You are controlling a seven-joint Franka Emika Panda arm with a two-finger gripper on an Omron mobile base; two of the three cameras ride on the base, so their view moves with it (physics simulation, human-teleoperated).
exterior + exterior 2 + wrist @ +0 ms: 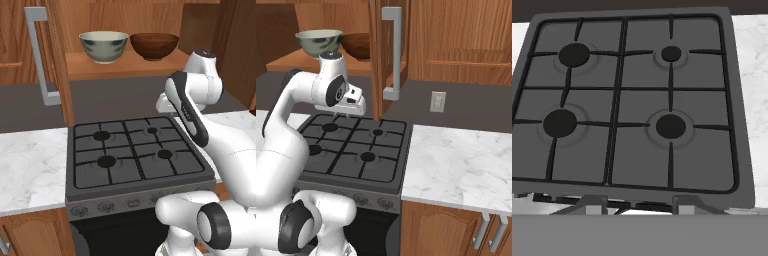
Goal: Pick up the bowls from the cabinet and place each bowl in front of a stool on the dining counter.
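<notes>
Two bowls — cream-green [104, 46] and dark brown [154, 45] — sit side by side on my open cabinet's shelf [122, 66]; my gripper [351, 106] hovers above the stove [135, 152] — I cannot tell its grip.

White glossy arm [220, 145], dark joint bands.

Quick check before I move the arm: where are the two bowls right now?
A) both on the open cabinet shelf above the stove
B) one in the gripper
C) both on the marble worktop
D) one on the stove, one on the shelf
A: the cream-green bowl and the brown bowl sit side by side on the cabinet shelf, above the stove.
</notes>
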